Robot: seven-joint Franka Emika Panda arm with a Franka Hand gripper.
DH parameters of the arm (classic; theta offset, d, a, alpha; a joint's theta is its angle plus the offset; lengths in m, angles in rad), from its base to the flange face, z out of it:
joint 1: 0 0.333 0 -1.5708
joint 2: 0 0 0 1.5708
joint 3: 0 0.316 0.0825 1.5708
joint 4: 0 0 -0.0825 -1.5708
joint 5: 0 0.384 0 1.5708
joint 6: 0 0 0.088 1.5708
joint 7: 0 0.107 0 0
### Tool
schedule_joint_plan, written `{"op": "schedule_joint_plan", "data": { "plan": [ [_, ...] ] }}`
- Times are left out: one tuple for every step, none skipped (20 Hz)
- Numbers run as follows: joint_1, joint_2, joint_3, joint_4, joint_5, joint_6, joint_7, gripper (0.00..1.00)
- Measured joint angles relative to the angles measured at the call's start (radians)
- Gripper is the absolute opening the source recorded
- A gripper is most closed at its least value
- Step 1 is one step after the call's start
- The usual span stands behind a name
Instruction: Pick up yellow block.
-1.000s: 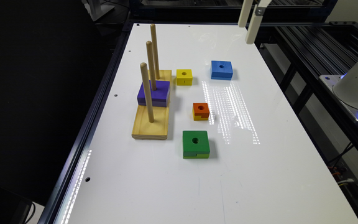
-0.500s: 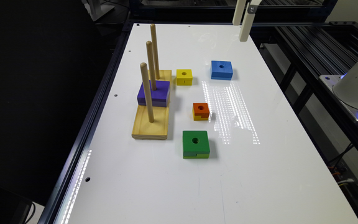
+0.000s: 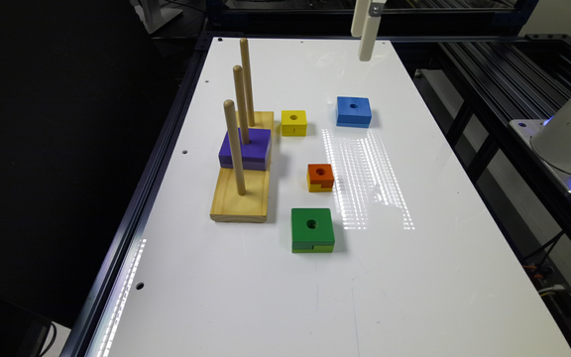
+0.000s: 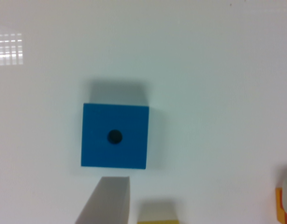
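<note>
Beside pegged base (image 3: 240, 198), yellow block (image 3: 294, 122).

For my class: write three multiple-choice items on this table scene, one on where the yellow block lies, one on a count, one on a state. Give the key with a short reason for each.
1. In the exterior view, the yellow block lies between:
A. the wooden base and the blue block
B. the green block and the table's near edge
C. two pegs

2. How many pegs stand on the base?
A. two
B. three
C. four

3. The purple block is:
A. loose on the table
B. threaded on the middle peg
C. stacked on the orange-topped block

Key: 1 A, base on its left, blue on its right; 2 B, three upright dowels show; 3 B, the peg passes through it.
</note>
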Motion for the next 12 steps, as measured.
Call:
{"op": "schedule_joint_plan", "data": {
  "plan": [
    [-0.001, 0.007, 0.000, 0.007, -0.0003, 0.000, 0.000, 1.00],
    [-0.003, 0.014, 0.000, 0.015, -0.0011, 0.000, -0.001, 1.00],
    [-0.006, 0.020, 0.000, 0.022, -0.0017, 0.000, -0.003, 1.00],
    [-0.008, 0.025, 0.000, 0.027, -0.0019, 0.000, -0.005, 1.00],
    [-0.011, 0.031, 0.000, 0.035, -0.0022, 0.000, -0.006, 1.00],
    [-0.014, 0.038, 0.000, 0.044, -0.0028, 0.000, -0.008, 1.00],
    [-0.017, 0.047, 0.000, 0.055, -0.0040, 0.000, -0.010, 1.00],
    [-0.021, 0.057, 0.000, 0.067, -0.0048, 0.000, -0.013, 1.00],
    [-0.024, 0.067, 0.000, 0.077, -0.0050, 0.000, -0.016, 1.00],
    [-0.026, 0.079, 0.000, 0.090, -0.0052, 0.000, -0.018, 1.00],
    [-0.028, 0.091, 0.000, 0.102, -0.0054, 0.000, -0.020, 1.00],
    [-0.029, 0.104, 0.000, 0.116, -0.0058, 0.000, -0.021, 1.00]
  ]
}}
